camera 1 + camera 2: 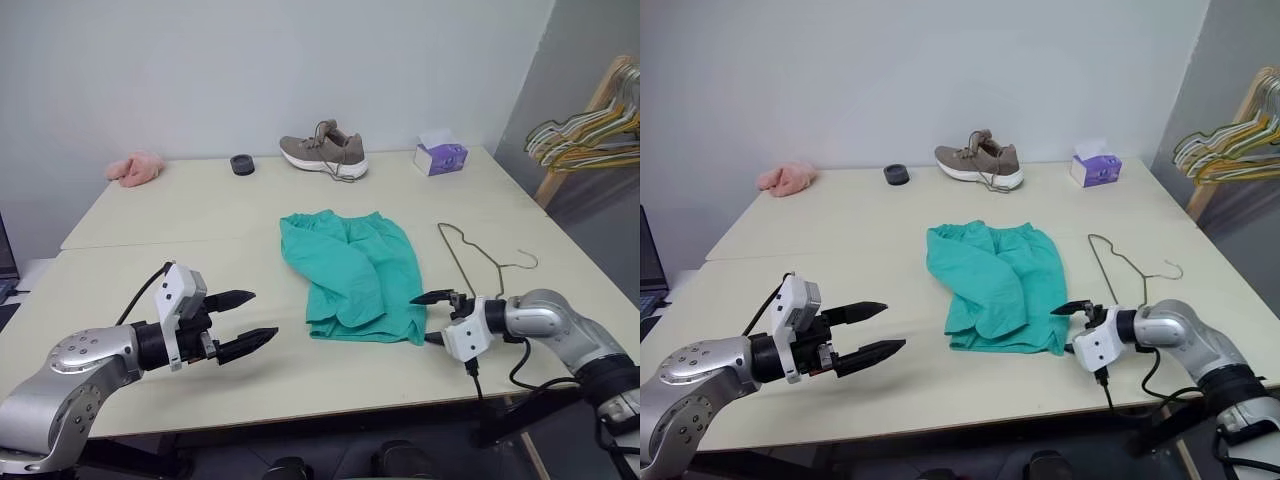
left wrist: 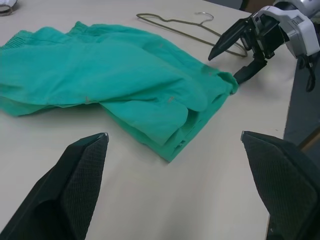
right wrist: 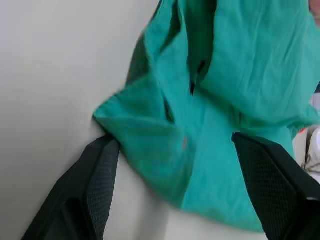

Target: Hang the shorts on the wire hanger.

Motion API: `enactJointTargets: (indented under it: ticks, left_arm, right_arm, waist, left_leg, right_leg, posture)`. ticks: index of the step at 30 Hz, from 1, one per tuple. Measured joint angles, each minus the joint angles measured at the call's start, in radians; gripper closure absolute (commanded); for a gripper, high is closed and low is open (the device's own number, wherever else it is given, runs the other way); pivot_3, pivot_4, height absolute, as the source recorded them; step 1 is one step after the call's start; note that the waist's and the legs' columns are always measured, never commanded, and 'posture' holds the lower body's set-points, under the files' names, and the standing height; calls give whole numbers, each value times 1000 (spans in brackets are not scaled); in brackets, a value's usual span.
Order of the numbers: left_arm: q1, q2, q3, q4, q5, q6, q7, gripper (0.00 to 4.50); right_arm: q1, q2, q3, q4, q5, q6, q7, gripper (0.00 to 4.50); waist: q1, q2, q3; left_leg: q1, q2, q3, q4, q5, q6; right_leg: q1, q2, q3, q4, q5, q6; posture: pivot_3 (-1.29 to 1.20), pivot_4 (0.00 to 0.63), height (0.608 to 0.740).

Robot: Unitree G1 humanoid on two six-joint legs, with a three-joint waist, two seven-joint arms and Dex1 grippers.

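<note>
The teal-green shorts lie crumpled flat in the middle of the table, waistband toward the far side. The thin wire hanger lies flat just right of them, hook toward the right. My right gripper sits at the shorts' near right corner, open, its fingers straddling that corner; the lower finger touches the hem. In the right wrist view the fabric spreads between and beyond both fingers. My left gripper hovers over bare table left of the shorts, open and holding nothing, pointing toward them.
Along the far edge stand a pink cloth, a small black round object, a tan shoe and a purple tissue box. A bunch of yellow-green hangers on a wooden rail hangs off the table's right.
</note>
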Motion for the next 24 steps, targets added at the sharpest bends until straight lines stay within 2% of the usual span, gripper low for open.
enactJointTargets:
  ticks: [9,13,17,20,24]
  left_arm:
    - [21,0,2,4,3,-9,-2,0]
    - [13,0,21,36,5,-18,5,0]
    - [9,12,66,42,2,-14,18,0]
    - [16,30,104,40,-2,3,20,0]
    - [17,48,128,36,-13,18,20,0]
  right_arm:
    - [6,53,51,-3,98,103,87,4461]
    - [26,69,51,-84,193,229,159,4461]
    - [24,147,67,-240,272,435,230,4461]
    - [-7,259,121,-311,287,610,255,4461]
    - [-107,431,209,-312,251,788,254,4461]
  waist:
    - [5,1,0]
    - [6,1,1]
    - [4,1,1]
    - [6,1,1]
    - [7,2,1]
  left_leg:
    - [-1,0,0,0,0,0]
    - [-1,0,-1,-1,0,0]
    - [-1,2,-1,-2,0,0]
    - [-1,2,-2,-2,0,0]
    - [-1,2,-3,-2,0,0]
  right_leg:
    - [-1,0,0,0,0,0]
    - [-1,0,0,0,0,0]
    - [-2,2,0,0,0,0]
    - [-6,2,0,0,0,0]
    - [-7,3,-1,0,0,-1]
  posture:
    - [-141,0,740]
    - [-133,0,740]
    - [-129,0,740]
    - [-120,0,740]
    - [-115,0,740]
